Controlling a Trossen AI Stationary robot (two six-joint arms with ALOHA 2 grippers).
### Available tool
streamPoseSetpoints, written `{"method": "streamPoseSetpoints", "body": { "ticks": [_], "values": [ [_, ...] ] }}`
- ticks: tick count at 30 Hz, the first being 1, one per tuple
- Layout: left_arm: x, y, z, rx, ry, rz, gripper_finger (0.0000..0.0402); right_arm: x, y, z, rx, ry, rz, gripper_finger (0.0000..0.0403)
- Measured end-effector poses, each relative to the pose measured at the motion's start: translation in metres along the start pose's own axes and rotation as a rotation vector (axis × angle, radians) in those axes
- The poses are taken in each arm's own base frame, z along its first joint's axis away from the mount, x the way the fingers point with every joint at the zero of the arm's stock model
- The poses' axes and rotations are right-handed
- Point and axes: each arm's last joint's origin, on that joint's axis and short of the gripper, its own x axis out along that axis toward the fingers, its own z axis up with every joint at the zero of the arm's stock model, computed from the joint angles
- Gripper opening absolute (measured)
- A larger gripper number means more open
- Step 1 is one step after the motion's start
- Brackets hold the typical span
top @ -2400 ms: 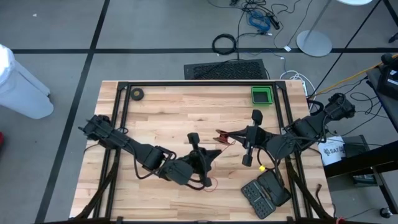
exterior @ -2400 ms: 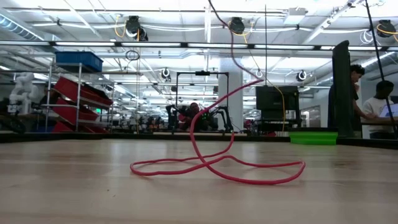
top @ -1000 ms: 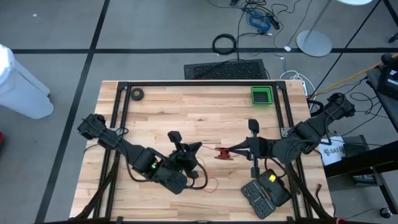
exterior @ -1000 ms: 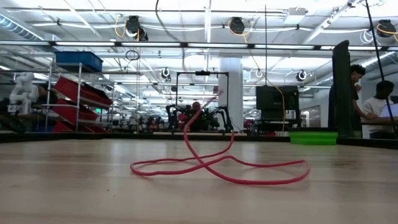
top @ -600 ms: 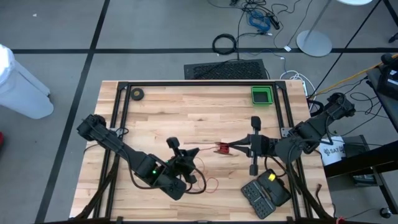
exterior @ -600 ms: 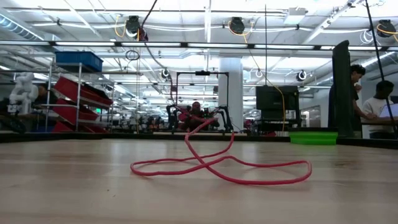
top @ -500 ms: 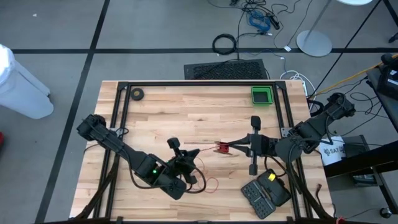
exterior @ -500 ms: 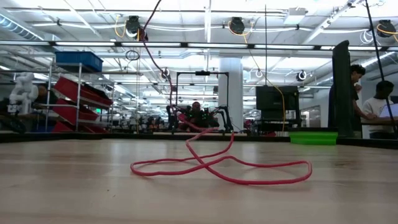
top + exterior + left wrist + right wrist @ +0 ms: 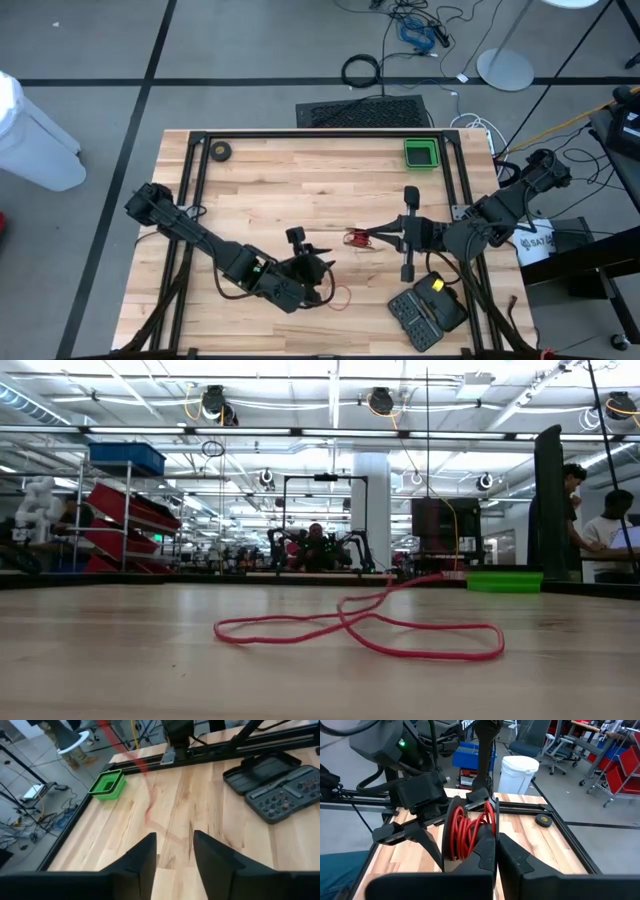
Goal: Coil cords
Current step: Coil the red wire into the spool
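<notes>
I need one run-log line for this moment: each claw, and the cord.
left claw: open, holds nothing | right claw: shut on red cord coil | loose cord: lies looped on table

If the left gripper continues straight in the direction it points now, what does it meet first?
Probably the red cord lying on the wood ahead of the open left gripper. Beyond it stands the green bin, slightly to one side. Depth is hard to judge.

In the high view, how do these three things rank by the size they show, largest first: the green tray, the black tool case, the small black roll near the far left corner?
1. black tool case
2. green tray
3. small black roll

All lie on the table under an overhead camera, so nearness hardly affects the order.
</notes>
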Motion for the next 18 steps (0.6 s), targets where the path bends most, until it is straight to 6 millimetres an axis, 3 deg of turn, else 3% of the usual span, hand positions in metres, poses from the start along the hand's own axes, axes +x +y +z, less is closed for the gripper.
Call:
{"method": "streamPoseSetpoints", "body": {
  "ticks": [4, 13, 18],
  "values": [
    [-0.009, -0.001, 0.003, 0.028, -0.017, -0.012, 0.0147, 0.000, 0.000, 0.000, -0.007, 0.004, -0.001, 0.0000],
    [-0.072, 0.016, 0.045, 0.119, -0.237, 0.098, 0.0148, 0.002, -0.003, 0.000, -0.050, 0.006, -0.015, 0.0000],
    [-0.080, 0.025, 0.052, 0.226, -0.270, 0.089, 0.0148, 0.007, -0.002, -0.002, -0.103, 0.016, -0.018, 0.0000]
  ]
}}
